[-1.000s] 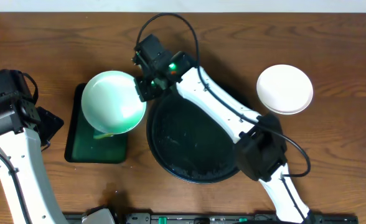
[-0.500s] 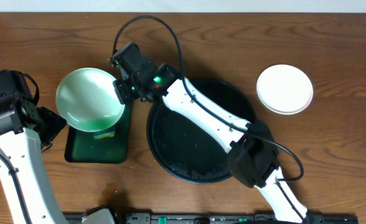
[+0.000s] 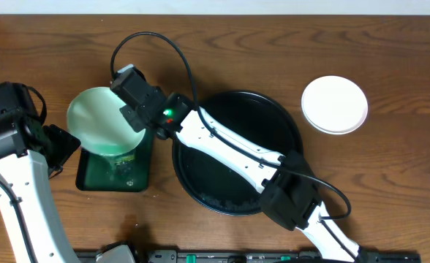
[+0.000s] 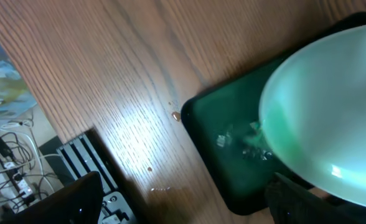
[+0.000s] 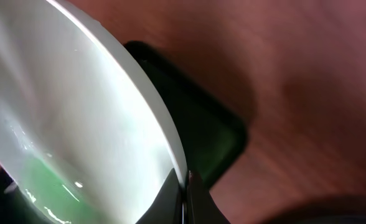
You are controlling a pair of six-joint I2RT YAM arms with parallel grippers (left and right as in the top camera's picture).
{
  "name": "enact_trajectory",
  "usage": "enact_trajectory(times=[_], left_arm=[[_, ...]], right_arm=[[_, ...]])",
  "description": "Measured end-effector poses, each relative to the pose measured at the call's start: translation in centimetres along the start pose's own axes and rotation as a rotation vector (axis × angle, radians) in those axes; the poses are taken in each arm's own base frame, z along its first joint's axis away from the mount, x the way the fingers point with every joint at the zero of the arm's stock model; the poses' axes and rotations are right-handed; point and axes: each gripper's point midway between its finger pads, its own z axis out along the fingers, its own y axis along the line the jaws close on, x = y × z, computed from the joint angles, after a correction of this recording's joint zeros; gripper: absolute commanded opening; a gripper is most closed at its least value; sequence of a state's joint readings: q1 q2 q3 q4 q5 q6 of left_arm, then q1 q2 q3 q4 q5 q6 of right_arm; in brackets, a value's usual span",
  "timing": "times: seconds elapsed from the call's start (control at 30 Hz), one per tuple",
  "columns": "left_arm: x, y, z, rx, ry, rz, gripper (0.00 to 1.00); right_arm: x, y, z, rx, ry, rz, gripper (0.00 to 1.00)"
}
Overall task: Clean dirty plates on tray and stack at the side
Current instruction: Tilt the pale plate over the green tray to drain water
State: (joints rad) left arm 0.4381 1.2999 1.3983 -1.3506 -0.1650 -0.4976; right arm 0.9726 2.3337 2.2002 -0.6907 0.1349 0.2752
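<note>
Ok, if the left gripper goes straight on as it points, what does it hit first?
Most likely the near edge of the dark-green tray, with the tilted plate held by the right gripper just above it. Height is hard to judge, so the plate rim could come first.

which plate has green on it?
The tilted plate over the green tray, gripped by the right end effector. The far-right plate is plain white.

Brown wood-grain table, pale wall strip at far edge, cables + blk rack beside table
</note>
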Motion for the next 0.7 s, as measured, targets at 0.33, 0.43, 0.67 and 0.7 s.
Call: enact_trajectory(times=[0.33,0.43,0.67,0.7], left_arm=[[-0.1,-0.1,0.0,0.006,-0.004,-0.001,0.84],[-0.2,-0.2,0.0,0.007,-0.007,-0.002,0.84],[-0.3,-0.2,0.0,0.01,-0.012,-0.003,0.84],[-0.3,-0.2,0.0,0.01,-0.012,-0.003,0.85]], right_arm=[[-2.7,-2.8,-0.6,0.216,-0.12,-0.15,0.01],[-3.8,-2.3,-1.3,0.277,-0.177,-0.206,0.01],[-5.2,0.1,-3.1,0.392,-0.271,-0.321,0.01],[-5.5,0.1,-3.3,0.416,-0.282,-0.335,0.01]])
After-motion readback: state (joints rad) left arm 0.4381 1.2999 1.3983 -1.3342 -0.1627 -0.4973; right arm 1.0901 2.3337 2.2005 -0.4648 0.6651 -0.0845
